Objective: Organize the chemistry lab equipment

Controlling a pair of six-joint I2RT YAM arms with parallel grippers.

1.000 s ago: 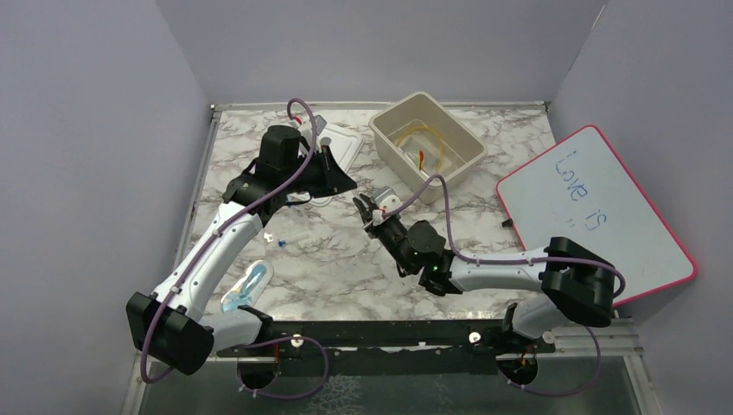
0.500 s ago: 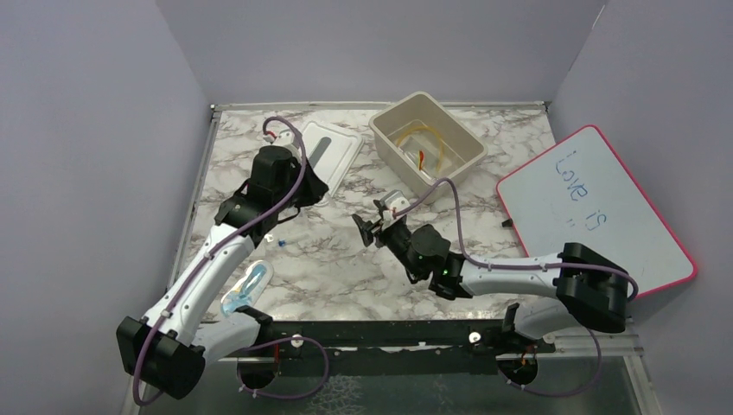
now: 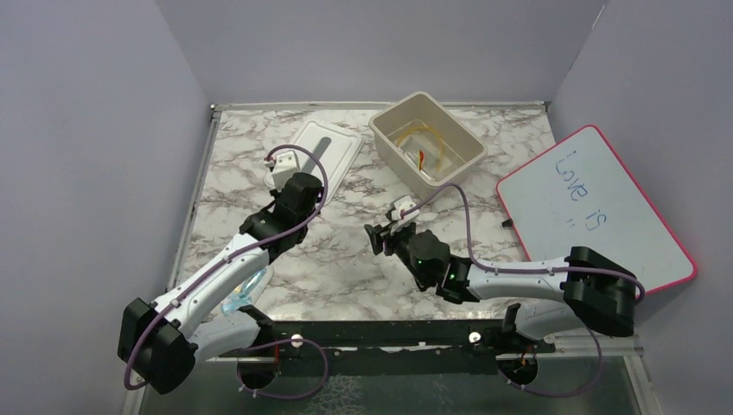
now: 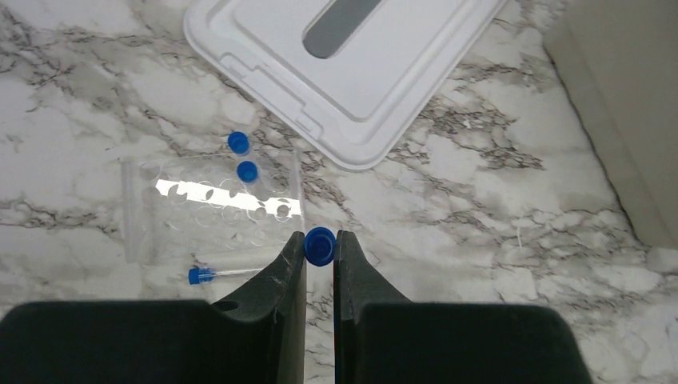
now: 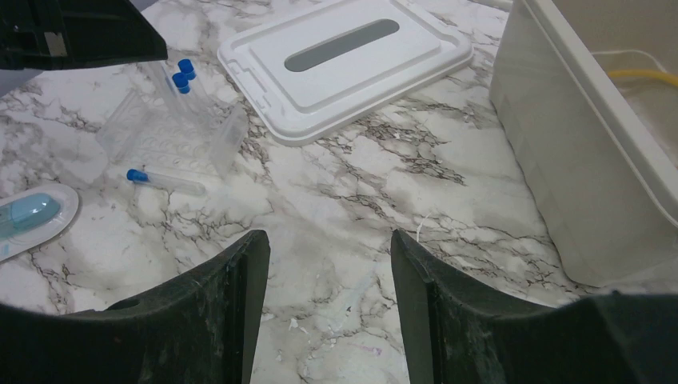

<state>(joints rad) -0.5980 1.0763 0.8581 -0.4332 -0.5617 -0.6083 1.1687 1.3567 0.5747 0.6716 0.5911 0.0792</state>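
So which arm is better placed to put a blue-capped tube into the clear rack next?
Left. The left gripper is shut on a blue-capped tube right beside the clear rack; the right gripper is open, empty and farther away.

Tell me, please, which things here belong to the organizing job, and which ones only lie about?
Job: tubing and dropper in the bin; lid; rack; loose tube; packet; capped tube in the left gripper.
Lying about: whiteboard.
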